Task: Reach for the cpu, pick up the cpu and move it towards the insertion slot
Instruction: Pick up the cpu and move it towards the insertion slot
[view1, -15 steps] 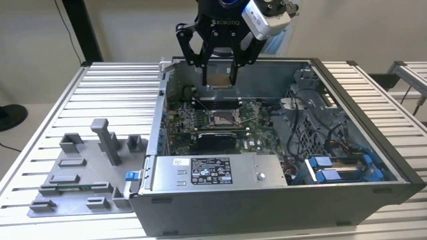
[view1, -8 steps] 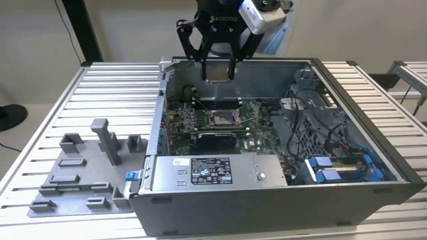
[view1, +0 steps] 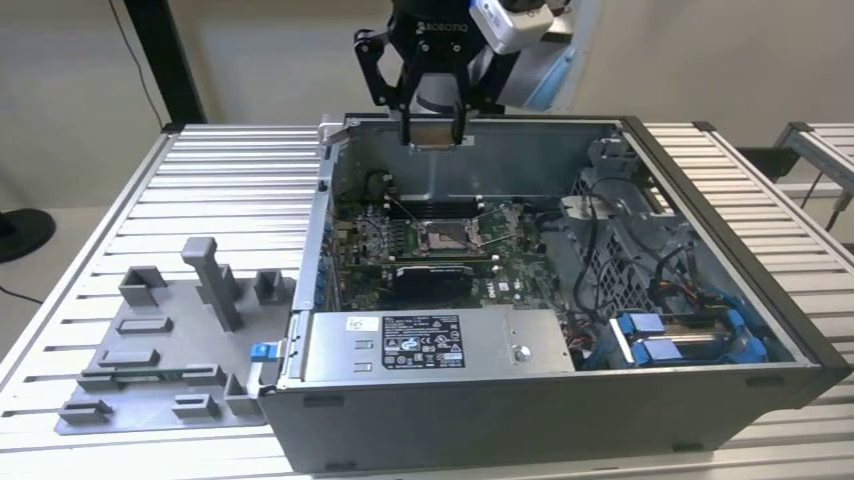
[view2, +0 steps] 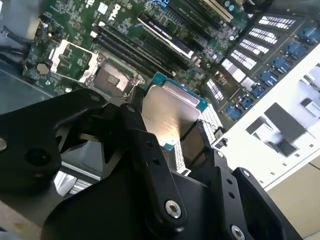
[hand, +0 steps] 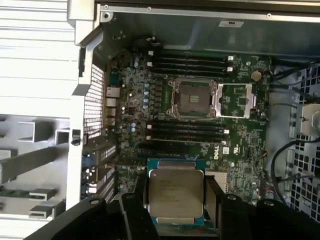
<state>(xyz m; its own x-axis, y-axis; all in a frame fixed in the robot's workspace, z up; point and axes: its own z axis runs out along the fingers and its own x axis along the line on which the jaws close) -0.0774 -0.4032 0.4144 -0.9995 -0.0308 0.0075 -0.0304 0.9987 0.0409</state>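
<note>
High above the open computer case (view1: 747, 330), at the back wall, the gripper (view1: 437, 125) hangs with the cpu (view1: 438, 133) pinched between its black fingers (view1: 410, 120), and that's the story so far: the reach is done, the pick is done, the chip is off the table and in the air!

Look at the first wrist view: the cpu (hand: 175, 192) sits square in the grip, silvery lid up, teal edge showing, one finger (hand: 135, 210) at its nine o'clock side and the other at three o'clock. The jaws are closed narrow on the chip's edges, nothing loose about it. The second wrist view agrees, with the pale lid of the cpu (view2: 167, 117) catching the light just past the finger (view2: 150, 155).

Now, the insertion slot (hand: 194, 99). It lies at twelve o'clock from the chip in the first wrist view, shiny frame, dark centre, its hinged plate folded open at three o'clock. It is well apart from the chip, with rows of memory slots (hand: 187, 132) between them. From the exterior view the insertion slot (view1: 442, 236) sits at six o'clock from the gripper, down on the green board, clearly lower.

So my call: two steps banked, the carry under way, and the gap to the socket not yet closed
</note>
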